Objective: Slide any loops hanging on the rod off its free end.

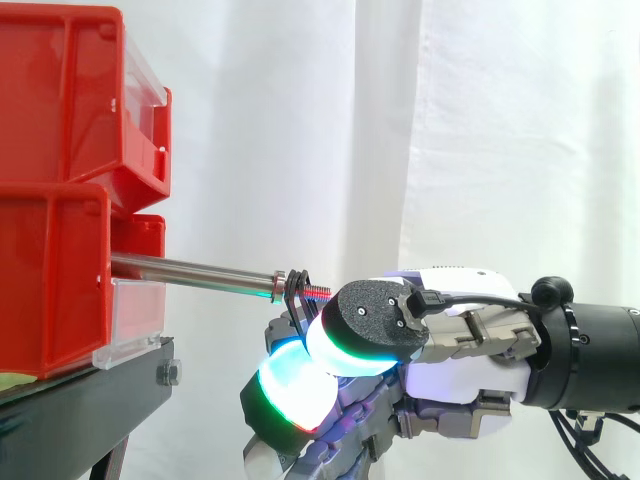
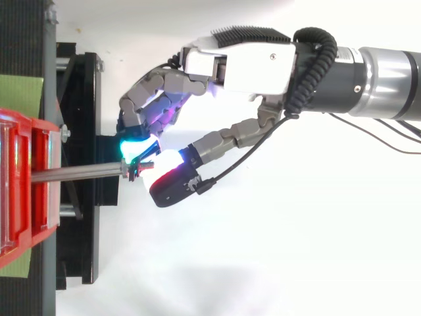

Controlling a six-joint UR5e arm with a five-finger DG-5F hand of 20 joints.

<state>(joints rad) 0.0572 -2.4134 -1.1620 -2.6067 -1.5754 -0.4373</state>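
A steel rod (image 1: 190,268) sticks out level from the lower red bin (image 1: 50,290) toward the right and ends in a threaded tip. A thin black loop (image 1: 293,291) hangs on the rod just short of that free end; from above, the loop (image 2: 136,170) sits beside the tip. My hand (image 1: 450,350) comes in from the right, below and beyond the rod's end. Its thumb pad (image 1: 365,325) and a glowing finger pad (image 1: 290,385) close together on the loop's lower part. In the top view the hand (image 2: 237,66) curls its fingers down to the rod's tip.
A second red bin (image 1: 60,100) is stacked on the lower one, both on a black stand (image 2: 82,131). A green sheet (image 2: 20,95) lies at the left edge. A white curtain hangs behind, with open space right of the rod's end.
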